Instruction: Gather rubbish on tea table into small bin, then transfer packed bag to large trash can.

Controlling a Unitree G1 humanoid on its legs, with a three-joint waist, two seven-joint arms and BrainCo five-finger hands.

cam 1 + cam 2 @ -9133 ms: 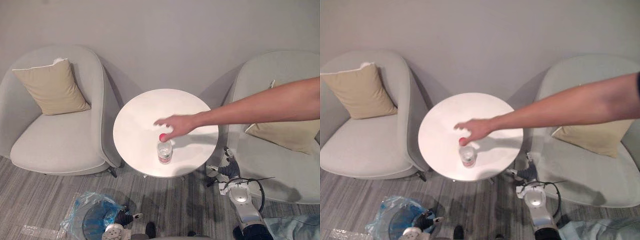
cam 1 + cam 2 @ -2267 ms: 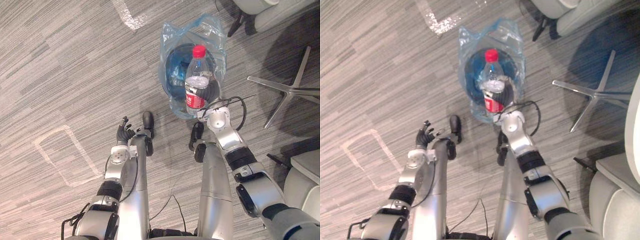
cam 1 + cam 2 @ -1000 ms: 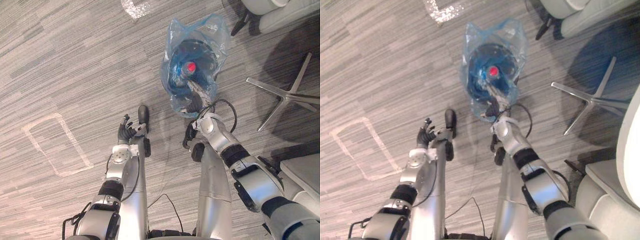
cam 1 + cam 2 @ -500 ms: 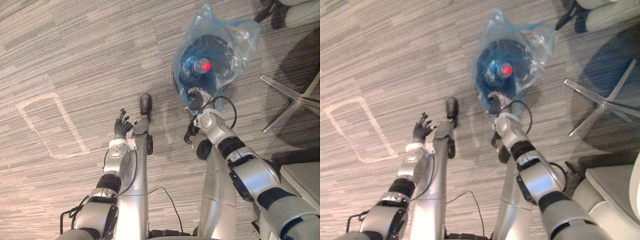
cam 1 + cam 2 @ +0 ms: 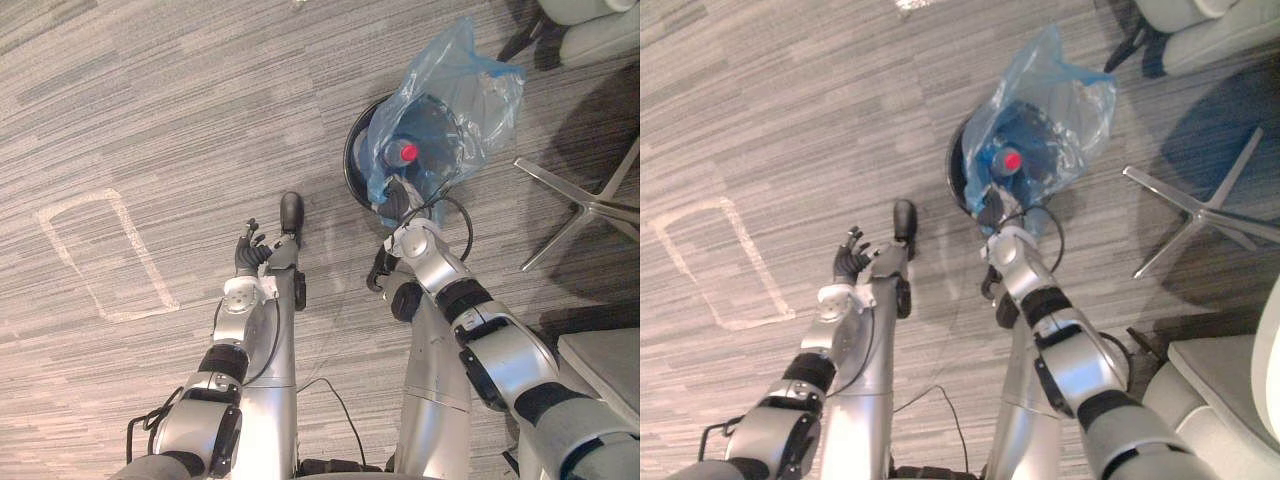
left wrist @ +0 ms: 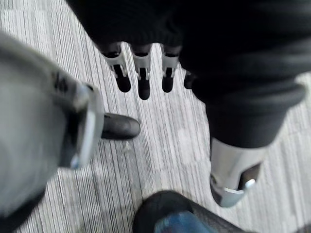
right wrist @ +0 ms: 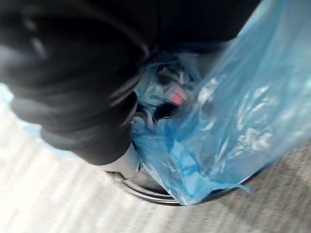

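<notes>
1. Bottle (image 5: 403,155): clear plastic with a red cap, cylindrical. It lies inside the bag-lined bin, cap towards the camera. By judgement, the gathering of this item is done.
2. Bag (image 5: 455,85): thin blue translucent film, glossy and crinkled. It lines the bin. Its loose top stands up on the far right side, mouth open and untied.
3. Bin (image 5: 350,165): small and round with a dark, hard rim. It stands on the floor.
4. Right hand (image 5: 397,197): at the bag's near edge, just over the rim. Its fingers are lost in the film, so I cannot tell whether it holds the bag or nothing.
5. Left hand (image 5: 250,262): over the floor on the left, well apart from the bin. Its fingers (image 6: 144,80) are loosely curled, and it is empty.
6. Floor (image 5: 150,120): grey carpet with a fine striped weave and a pale taped outline on the left.
7. Left to do, by judgement: gather the bag's mouth, lift the bag out of the bin, and carry it off for the transfer step.
</notes>
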